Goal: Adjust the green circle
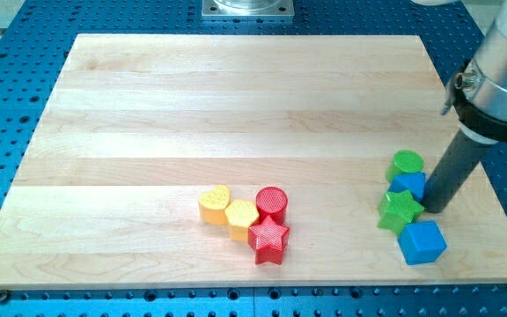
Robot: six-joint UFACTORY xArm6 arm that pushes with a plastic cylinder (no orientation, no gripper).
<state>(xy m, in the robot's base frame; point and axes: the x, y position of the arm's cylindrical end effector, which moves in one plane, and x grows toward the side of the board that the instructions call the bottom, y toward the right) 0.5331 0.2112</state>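
Observation:
The green circle (pixel 406 163) stands near the board's right edge, at the top of a column of blocks. Right below it sits a blue block (pixel 409 185), then a green star (pixel 400 210), then a blue cube (pixel 422 242). My tip (pixel 433 210) rests on the board just right of the green star and the upper blue block, below and to the right of the green circle. The dark rod rises from it up to the view's right.
A cluster lies at the bottom middle: a yellow heart (pixel 215 204), a yellow block (pixel 242 217), a red circle (pixel 271 204) and a red star (pixel 268 239). The wooden board (pixel 236 97) lies on a blue perforated table.

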